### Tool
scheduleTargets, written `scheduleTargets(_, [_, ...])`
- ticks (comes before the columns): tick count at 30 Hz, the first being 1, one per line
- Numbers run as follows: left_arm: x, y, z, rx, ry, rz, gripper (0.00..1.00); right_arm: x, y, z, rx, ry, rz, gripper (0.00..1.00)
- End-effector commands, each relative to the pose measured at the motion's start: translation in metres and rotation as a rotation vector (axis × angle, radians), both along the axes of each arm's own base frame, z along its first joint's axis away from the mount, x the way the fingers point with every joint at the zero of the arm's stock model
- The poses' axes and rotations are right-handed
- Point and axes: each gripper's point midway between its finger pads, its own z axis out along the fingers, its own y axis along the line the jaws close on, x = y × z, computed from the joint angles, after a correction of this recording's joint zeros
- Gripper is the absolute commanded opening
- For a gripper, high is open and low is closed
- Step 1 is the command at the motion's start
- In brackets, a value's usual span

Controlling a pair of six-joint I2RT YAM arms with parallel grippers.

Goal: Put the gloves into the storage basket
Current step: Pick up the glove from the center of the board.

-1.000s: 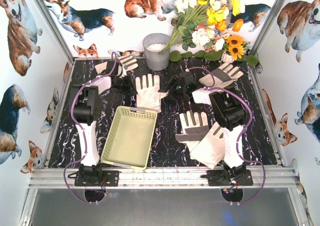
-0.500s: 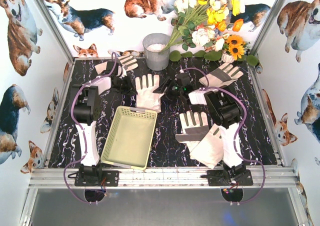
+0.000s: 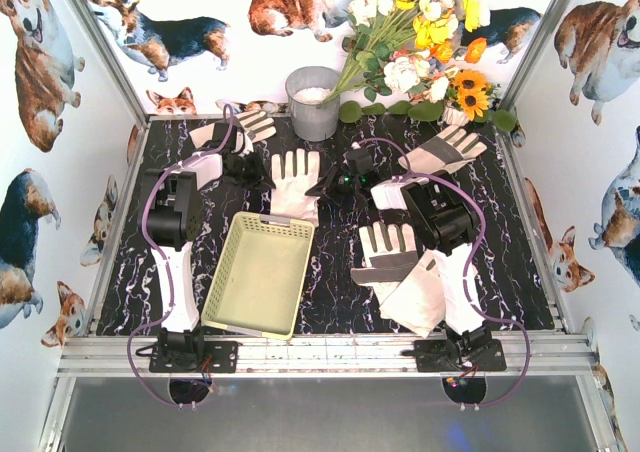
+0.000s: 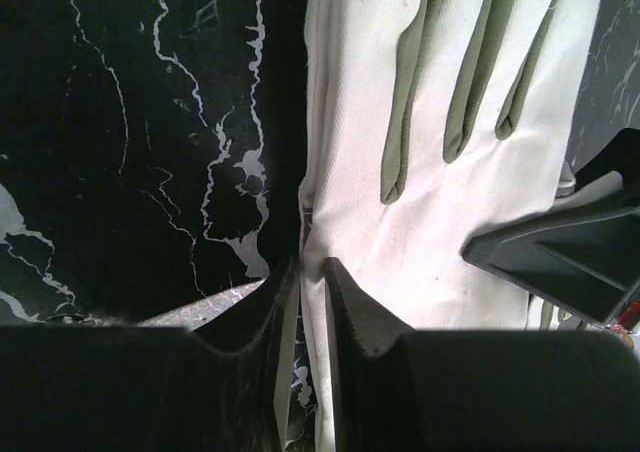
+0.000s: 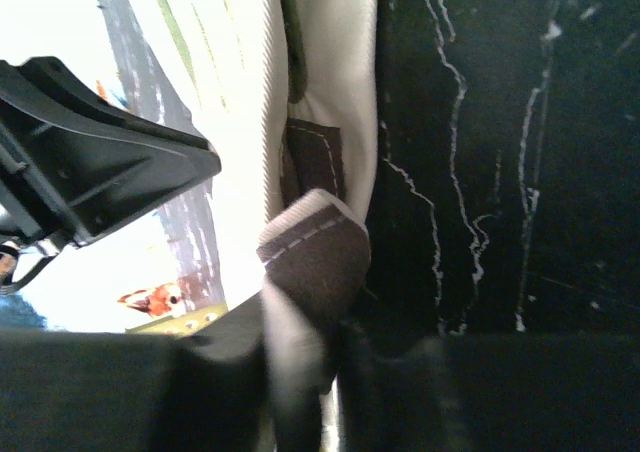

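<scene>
Cream-white leather work glove [image 3: 296, 177], upper centre of the top view, is being clamped at opposite edges by left gripper [image 4: 310, 268] and right gripper [image 5: 302, 317].

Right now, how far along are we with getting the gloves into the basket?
Nothing is done: the storage basket is empty. In hand: the left gripper and right gripper each pinch an edge of the middle glove. Left: that glove plus at least four other gloves.
</scene>
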Motion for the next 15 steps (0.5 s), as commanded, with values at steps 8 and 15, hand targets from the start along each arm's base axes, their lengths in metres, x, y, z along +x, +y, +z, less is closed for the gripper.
scheduleTargets(8, [0.011,0.0,0.039,0.0,-0.074,-0.002,0.47,0.009,-0.014,0.055,-0.077,-0.159,-0.007,0.0])
scheduleTargets(15, [0.014,-0.002,0.087,-0.058,-0.162,0.0,0.73,0.003,-0.024,0.104,-0.07,-0.237,0.01,0.0])
